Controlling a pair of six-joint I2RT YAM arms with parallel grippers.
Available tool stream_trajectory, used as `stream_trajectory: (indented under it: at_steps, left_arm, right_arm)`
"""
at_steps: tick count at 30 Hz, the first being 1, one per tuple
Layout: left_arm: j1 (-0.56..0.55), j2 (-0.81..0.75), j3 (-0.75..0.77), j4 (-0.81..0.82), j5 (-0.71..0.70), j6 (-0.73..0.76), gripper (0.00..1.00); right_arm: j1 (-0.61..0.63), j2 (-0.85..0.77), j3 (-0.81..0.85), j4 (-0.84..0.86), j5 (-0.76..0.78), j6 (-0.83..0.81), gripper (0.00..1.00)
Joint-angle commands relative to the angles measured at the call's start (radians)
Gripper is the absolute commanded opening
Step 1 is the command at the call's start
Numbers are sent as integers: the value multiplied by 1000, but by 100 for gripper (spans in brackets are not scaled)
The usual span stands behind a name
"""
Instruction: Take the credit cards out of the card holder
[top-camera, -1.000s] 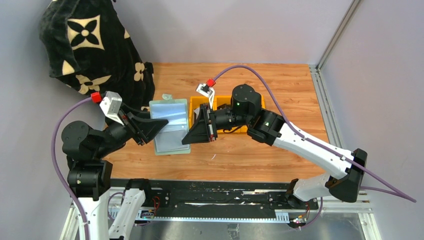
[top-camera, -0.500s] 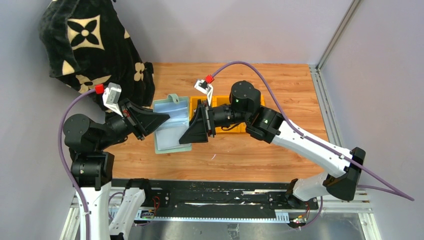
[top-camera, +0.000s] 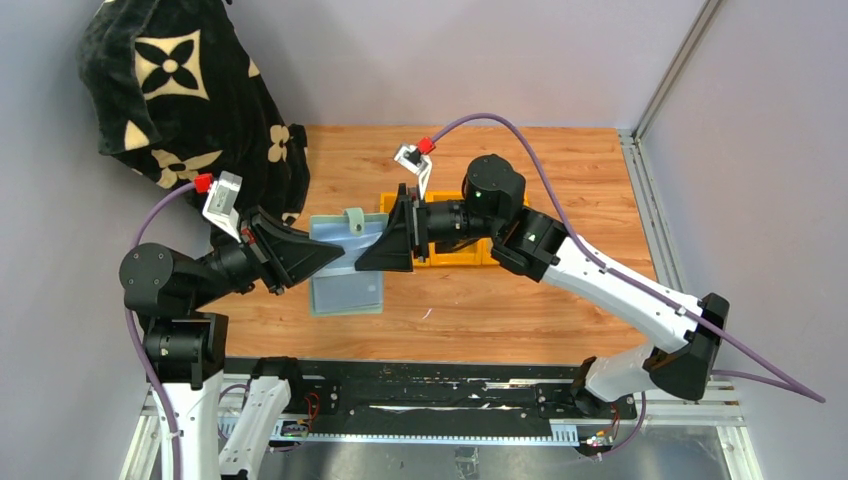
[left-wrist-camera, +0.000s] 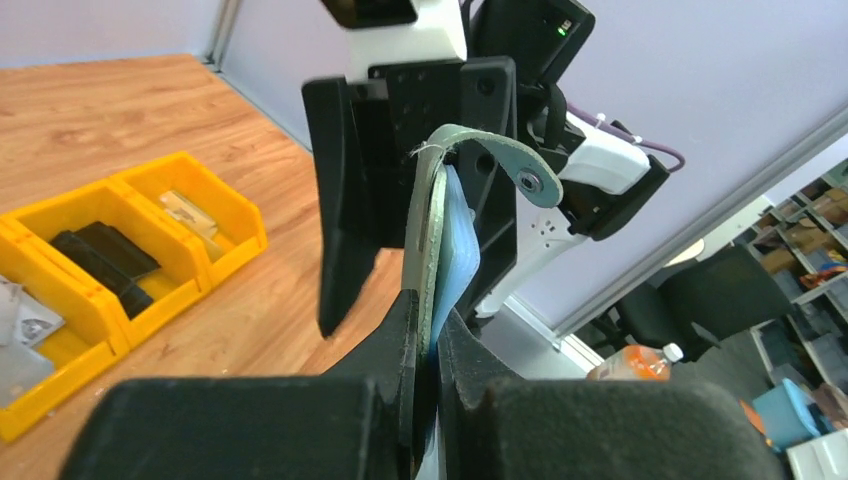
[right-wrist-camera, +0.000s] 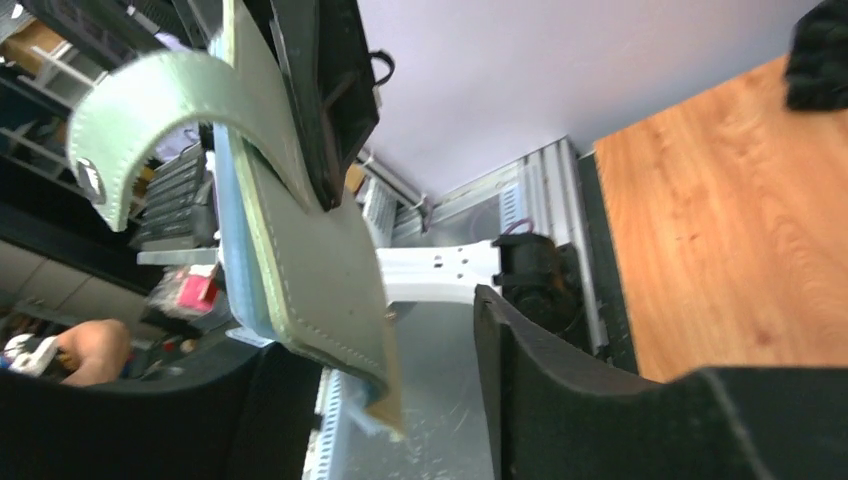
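Card holder (left-wrist-camera: 428, 240) clamped, left jaws (right jaws parted).

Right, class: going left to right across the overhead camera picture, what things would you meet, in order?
black cloth with cream flower pattern → pale green folding card holder → yellow plastic bins → silver metal rail

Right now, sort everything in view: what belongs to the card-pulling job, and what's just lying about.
Part of the job:
- card holder, held up
- left claw, shut on the holder's edge
- right claw, open around the holder

Just lying about:
- yellow bins
- black item in one bin
- black flower-patterned cloth
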Motion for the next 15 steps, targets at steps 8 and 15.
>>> stream_trajectory:
  at_steps: [8, 15]
  left_arm:
    - [-5, -32, -15, 71, 54, -126, 0]
    - [-5, -29, -35, 103, 53, -178, 0]
  right_arm:
    - [-10, -144, -92, 172, 130, -140, 70]
    - [35, -54, -1, 182, 71, -123, 41]
